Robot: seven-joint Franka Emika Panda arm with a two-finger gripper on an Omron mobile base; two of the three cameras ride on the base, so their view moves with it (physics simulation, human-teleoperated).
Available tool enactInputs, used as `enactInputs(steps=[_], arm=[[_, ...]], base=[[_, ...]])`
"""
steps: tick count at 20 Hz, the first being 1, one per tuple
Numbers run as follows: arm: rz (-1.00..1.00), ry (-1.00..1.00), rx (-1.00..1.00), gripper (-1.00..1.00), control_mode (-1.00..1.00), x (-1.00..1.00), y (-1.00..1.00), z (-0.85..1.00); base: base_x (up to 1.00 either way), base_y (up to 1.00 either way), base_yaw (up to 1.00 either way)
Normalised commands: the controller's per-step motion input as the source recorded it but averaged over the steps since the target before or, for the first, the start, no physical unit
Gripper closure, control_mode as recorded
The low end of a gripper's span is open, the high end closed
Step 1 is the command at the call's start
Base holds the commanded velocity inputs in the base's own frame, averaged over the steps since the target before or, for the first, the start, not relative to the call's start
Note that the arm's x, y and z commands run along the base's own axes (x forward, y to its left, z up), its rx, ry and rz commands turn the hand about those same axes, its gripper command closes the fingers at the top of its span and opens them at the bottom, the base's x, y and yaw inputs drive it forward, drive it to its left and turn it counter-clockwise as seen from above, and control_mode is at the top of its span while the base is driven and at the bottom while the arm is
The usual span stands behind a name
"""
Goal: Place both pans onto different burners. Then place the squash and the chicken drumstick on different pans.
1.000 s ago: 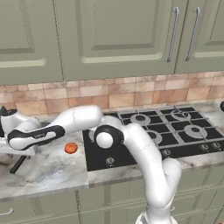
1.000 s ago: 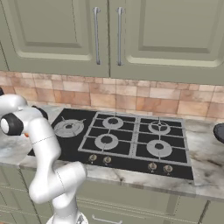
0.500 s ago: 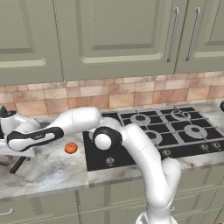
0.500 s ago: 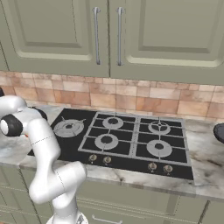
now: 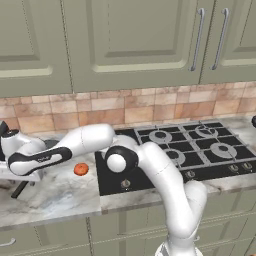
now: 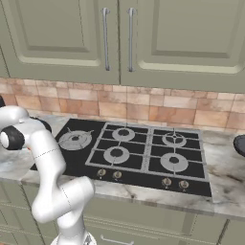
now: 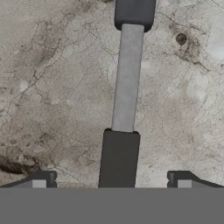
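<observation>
A: Gripper (image 7: 111, 179)?
B: Spread as wide as it goes, holding nothing. In the hand view the two fingertips (image 7: 43, 178) stand at 7 and 5 o'clock, one on each side of a pan handle (image 7: 124, 100), clear of it.
A: How does the handle lie?
B: It runs from 6 up to 12 o'clock, nearly straight, over the marble counter (image 7: 52, 87): dark section low, grey middle, dark again at the top edge.
A: And from the base?
B: In the left base view the arm reaches across to 9 o'clock, and the hand (image 5: 20, 162) hangs low over the counter there. A dark bit of handle (image 5: 20, 189) pokes out beneath it toward 7 o'clock.
A: Squash?
B: The squash (image 5: 80, 169) sits on the counter just left of the cooktop (image 5: 150, 165), at about 8 o'clock, near the hand but apart from it.
A: Burners?
B: The burners (image 6: 116, 154) are all bare. The large round one (image 6: 74, 139) is at the cooktop's left end.
A: Second pan?
B: A dark rounded edge (image 6: 239, 145) shows on the counter at 3 o'clock in the right base view; I cannot tell what it is.
</observation>
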Motion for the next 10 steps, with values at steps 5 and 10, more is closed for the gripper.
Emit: enactInputs(steps=[5,10], arm=[[0.0,0.0,0.0,-1.0,-1.0,0.0,0.0,-0.1],[0.0,0.0,0.0,-1.0,-1.0,0.0,0.0,-0.16]], base=[[0.0,0.0,0.0],[0.0,0.0,0.0]])
